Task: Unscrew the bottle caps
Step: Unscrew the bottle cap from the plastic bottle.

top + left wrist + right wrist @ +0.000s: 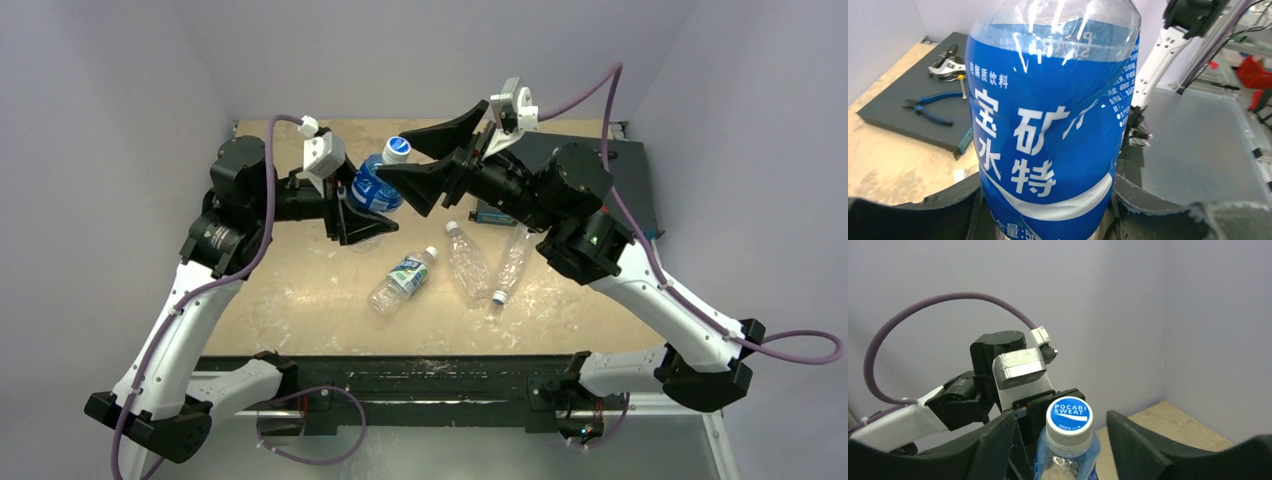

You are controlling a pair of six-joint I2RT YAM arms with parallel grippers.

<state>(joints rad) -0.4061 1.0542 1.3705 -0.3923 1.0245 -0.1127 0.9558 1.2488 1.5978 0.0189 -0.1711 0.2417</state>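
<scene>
The Pocari Sweat bottle [375, 186] is clamped at its label by the left gripper [365, 216], above the table [300, 290]. Its blue cap [1068, 415] is flanked, untouched, by the parted right gripper [1061, 427]. Three other bottles [467, 262] are laid nearby, pliers [928, 107] on a dark mat [898, 120].

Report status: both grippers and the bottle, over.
Left gripper shut on blue-labelled bottle. Right gripper open, jaws either side of cap, not touching. Cap on. Nothing blocking.
</scene>
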